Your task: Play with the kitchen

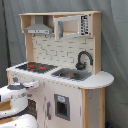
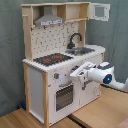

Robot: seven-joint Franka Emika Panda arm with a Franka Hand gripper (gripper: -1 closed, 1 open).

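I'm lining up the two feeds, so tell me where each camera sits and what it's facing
First exterior view: off the toy kitchen's sink end, angled at its front; white arm low in the first exterior view's left.
Second exterior view: off the hob end; arm enters from the second exterior view's right, toward the knobs.
Shared: hob, sink, faucet, hood.
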